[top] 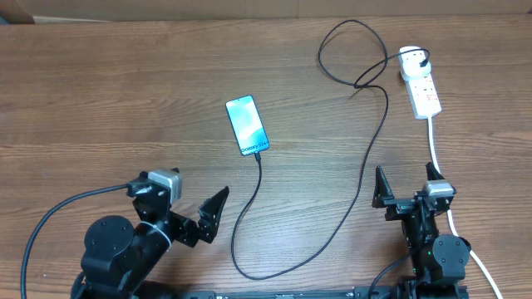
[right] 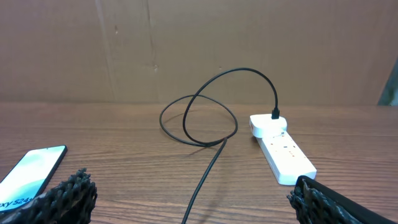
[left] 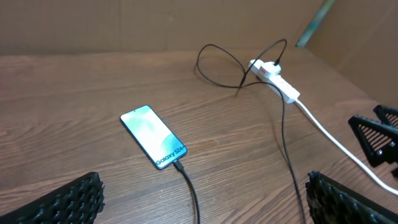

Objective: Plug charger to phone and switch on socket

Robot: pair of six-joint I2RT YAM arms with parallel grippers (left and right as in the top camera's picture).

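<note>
Tabletop: one, wooden.
Charger: one limp, light cable, looping from 1 o'clock to centre; its tip looks already seated in the phone.
Left jaws: wide open, empty, at 7 o'clock.
Right jaws: wide open, empty, at 5 o'clock.
Socket: one, at 2 o'clock; light, likely to slide; I'd press straight down.
Phone: one, centre; slippery, fragile.

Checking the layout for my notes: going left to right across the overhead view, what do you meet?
left gripper → phone → socket. The charger and the right gripper overlap others sideways, so they are left out.
</note>
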